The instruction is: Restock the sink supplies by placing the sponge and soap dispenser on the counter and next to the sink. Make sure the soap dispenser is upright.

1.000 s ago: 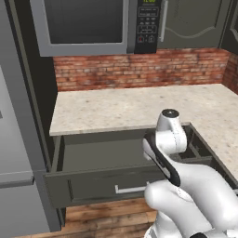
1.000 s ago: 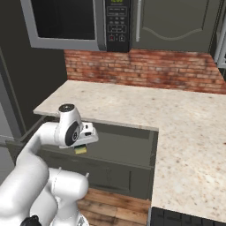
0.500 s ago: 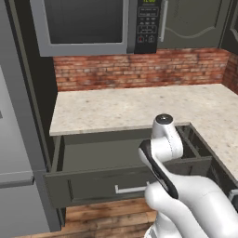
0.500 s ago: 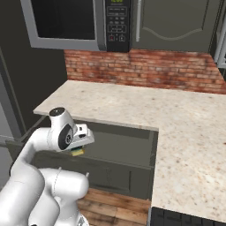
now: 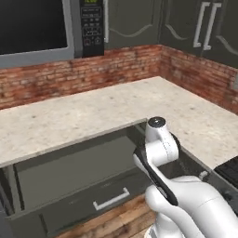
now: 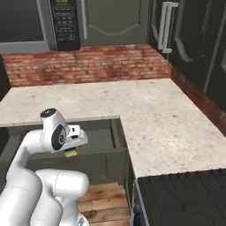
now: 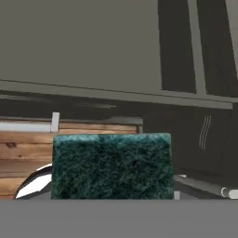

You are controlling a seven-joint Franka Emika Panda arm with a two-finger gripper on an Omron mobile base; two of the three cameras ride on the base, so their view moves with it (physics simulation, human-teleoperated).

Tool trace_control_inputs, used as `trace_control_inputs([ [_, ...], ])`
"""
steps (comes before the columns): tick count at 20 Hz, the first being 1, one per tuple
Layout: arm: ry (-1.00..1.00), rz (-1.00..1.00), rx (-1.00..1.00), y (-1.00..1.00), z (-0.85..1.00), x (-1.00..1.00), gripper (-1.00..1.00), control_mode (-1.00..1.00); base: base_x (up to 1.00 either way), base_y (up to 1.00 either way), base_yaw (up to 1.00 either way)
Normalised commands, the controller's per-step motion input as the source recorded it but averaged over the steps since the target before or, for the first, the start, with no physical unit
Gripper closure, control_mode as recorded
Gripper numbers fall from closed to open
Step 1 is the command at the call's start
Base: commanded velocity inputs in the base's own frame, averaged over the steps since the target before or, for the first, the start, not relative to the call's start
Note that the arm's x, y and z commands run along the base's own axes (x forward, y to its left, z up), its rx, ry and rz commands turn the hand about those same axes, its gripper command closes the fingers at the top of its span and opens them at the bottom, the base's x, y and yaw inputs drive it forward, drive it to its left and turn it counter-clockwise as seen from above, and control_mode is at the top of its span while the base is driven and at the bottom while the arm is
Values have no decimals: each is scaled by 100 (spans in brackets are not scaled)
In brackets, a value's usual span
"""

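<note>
One sponge [image 7: 111, 165], one open drawer [image 5: 79, 186], one microwave [image 5: 42, 28], one L-shaped counter [image 6: 145, 110].

The sponge sits right at the gripper [image 6: 70, 151], its dark green scrub face toward the hand camera; in the right base view a bit of yellow and green peeks out under the white hand, above the open drawer and below the counter edge. It appears held in the gripper, but the fingertips are hidden by it, so how far apart they stand I cannot tell.

Arm pose: elbow folded high, forearm dropping from the round joint cap just in front of the counter edge, hand tucked low over the drawer and pointing outward and down toward the wood floor [image 7: 28, 148].

The counter is beige speckled stone, backed by a red brick wall [image 5: 93, 69]. A black stovetop [image 6: 185, 198] is at the counter's near right end. The microwave hangs above the counter, left of the dark upper cabinets [image 6: 185, 35].
</note>
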Motion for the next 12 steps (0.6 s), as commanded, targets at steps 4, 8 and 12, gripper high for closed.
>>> trace_control_inputs([
  [4,0,0,0,0,0,0,100,100,-26,42,-80],
  [8,0,0,0,0,0,0,100,100,-31,36,-82],
  [12,0,0,0,0,0,0,100,100,-40,21,-87],
])
